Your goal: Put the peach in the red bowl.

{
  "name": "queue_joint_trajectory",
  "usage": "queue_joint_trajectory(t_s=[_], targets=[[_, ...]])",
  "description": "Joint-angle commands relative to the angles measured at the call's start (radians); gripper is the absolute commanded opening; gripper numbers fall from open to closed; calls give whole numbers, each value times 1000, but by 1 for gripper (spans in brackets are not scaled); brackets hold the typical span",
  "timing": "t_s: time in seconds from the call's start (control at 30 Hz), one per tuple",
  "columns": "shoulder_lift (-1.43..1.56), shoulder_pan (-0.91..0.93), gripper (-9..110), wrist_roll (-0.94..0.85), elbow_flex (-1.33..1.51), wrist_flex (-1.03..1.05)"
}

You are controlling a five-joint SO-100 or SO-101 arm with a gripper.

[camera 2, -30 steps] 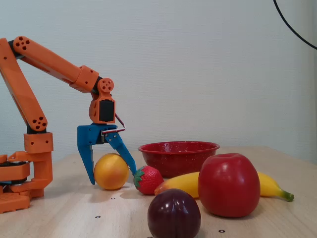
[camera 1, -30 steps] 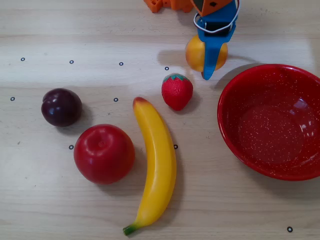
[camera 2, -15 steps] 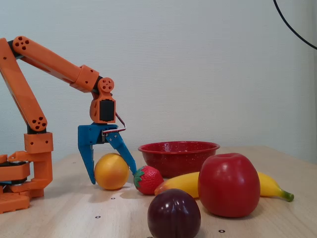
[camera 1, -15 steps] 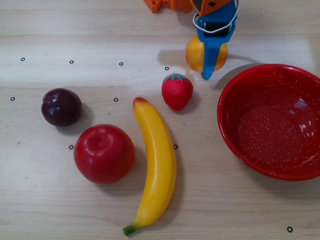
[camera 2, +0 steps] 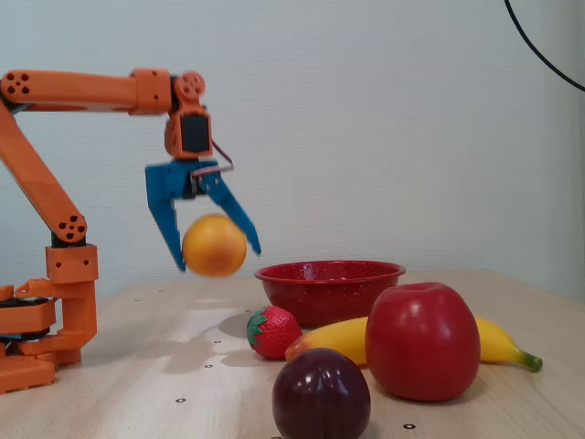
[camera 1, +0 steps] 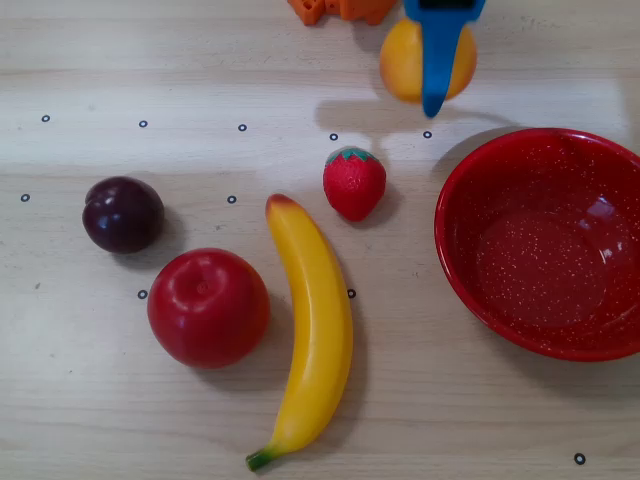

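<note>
Gripper (camera 2: 218,261) clamped on peach (camera 2: 214,245), held aloft just short of bowl (camera 2: 329,272) — smooth round fruit in a two-point grip may slip before clearing the near rim.

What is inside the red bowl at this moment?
In the overhead view the red bowl holds no fruit; only its speckled inside shows. Its right edge is cut off by the picture. The peach is outside it, held in the gripper above the table.
</note>
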Motion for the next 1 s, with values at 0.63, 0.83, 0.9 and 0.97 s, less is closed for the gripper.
queue_joint_trajectory(t_s=[0.63, 0.83, 0.9, 0.97], targets=[[58, 117, 0, 175, -21, -808], [-41, 130, 0, 244, 115, -1051], [-72, 133, 0, 253, 132, -1114], [-103, 140, 0, 265, 144, -1166]])
